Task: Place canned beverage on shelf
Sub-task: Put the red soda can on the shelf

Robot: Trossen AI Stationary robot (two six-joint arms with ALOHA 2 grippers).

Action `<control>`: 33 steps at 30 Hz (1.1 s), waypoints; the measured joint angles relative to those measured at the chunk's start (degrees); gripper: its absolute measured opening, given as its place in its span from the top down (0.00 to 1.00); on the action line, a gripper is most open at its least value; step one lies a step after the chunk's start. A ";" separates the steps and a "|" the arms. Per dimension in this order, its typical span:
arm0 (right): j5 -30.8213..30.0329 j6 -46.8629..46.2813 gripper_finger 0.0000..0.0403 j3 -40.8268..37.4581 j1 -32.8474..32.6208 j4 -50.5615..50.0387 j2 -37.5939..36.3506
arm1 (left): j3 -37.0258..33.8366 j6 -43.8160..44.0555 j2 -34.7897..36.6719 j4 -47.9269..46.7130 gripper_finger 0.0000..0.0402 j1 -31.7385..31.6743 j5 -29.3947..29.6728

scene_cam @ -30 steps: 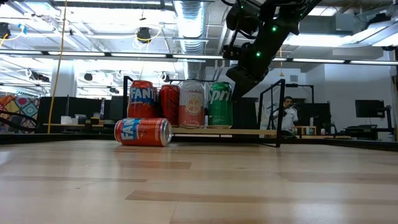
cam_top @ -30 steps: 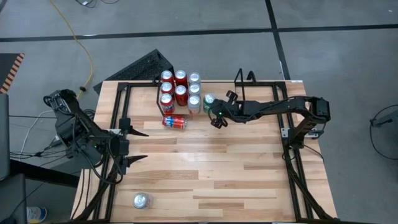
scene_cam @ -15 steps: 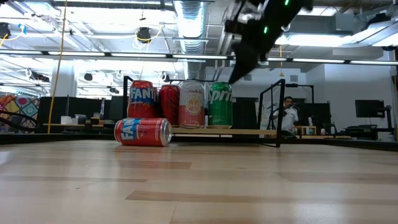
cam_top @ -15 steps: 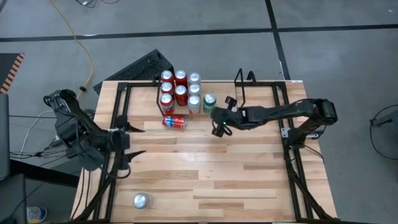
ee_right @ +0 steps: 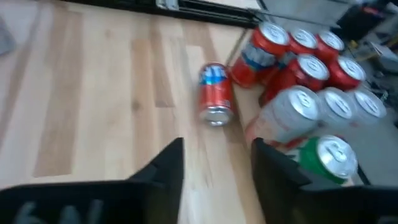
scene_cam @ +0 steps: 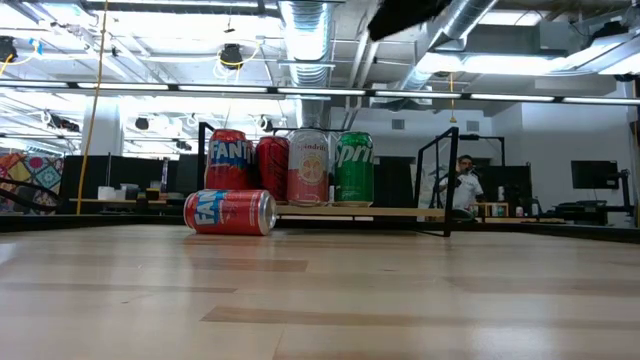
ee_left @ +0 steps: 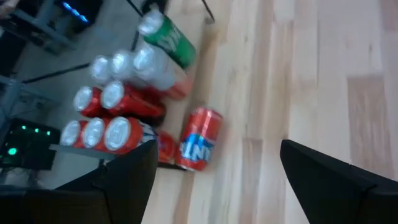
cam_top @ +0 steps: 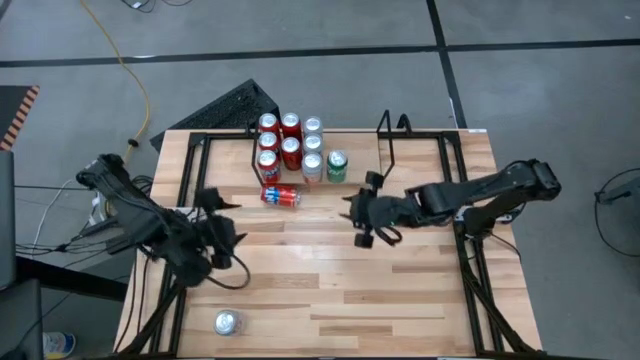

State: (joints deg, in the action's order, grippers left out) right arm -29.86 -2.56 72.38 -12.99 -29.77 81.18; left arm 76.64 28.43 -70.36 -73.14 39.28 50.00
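Table (cam_top: 330, 270): I am working over a pale wooden top edged with black rails; most of its near half is lying bare.
Right arm: I am reaching it in from the right edge, forearm stretched high and nearly level across the middle of the table, elbow bent back by the right rail.
Left arm: I am angling it in from the left edge toward the table's middle, wrist turned so its camera is looking at the cans.
Shelf (cam_top: 388, 135): the black rod rack is sitting at the far edge of the table, its two upright loops standing at either end.
Cans on the shelf (cam_top: 290, 140): red and silver cans are standing upright in rows at the rack's left end, packed touching one another.
Green can (cam_top: 337, 165): it is standing upright on the shelf, just beside the silver cans, on the side nearer my right claw.
Fallen red can (cam_top: 281, 196): it is lying on its side on the wood, just in front of the shelf's left end.
Silver can (cam_top: 227, 322): it is standing alone near the front left corner, well apart from everything else.
Right gripper (cam_top: 362, 212): I am holding its fingers parted with nothing between them, above bare wood, near the green can but clear of it.
Left gripper (cam_top: 222, 230): I am keeping its fingers spread wide and empty, between the fallen red can and the lone silver one.
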 joint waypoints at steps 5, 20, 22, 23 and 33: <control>-3.46 -0.75 0.41 0.00 -3.93 0.11 -0.34 | 0.00 -4.48 -5.27 0.28 0.20 -3.14 -2.28; -6.12 -2.11 0.37 0.00 -7.38 -0.22 -0.34 | -0.02 -26.10 -2.67 13.16 0.20 -16.60 -14.96; -6.12 -2.11 0.37 0.00 -7.35 -0.25 -0.34 | -0.13 -28.67 -2.78 14.64 0.20 -18.32 -16.19; -6.12 -2.11 0.37 0.00 -7.35 -0.27 -0.34 | -0.93 -30.32 -2.69 16.92 0.20 -19.20 -17.18; -6.08 -5.72 0.37 0.00 -8.44 -3.71 -0.34 | -19.20 -34.26 3.86 34.49 0.20 -24.48 -26.29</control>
State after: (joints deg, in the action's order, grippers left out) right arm -35.94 -8.27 72.38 -21.43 -33.48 80.84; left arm 57.44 -5.83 -66.51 -38.65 14.80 23.71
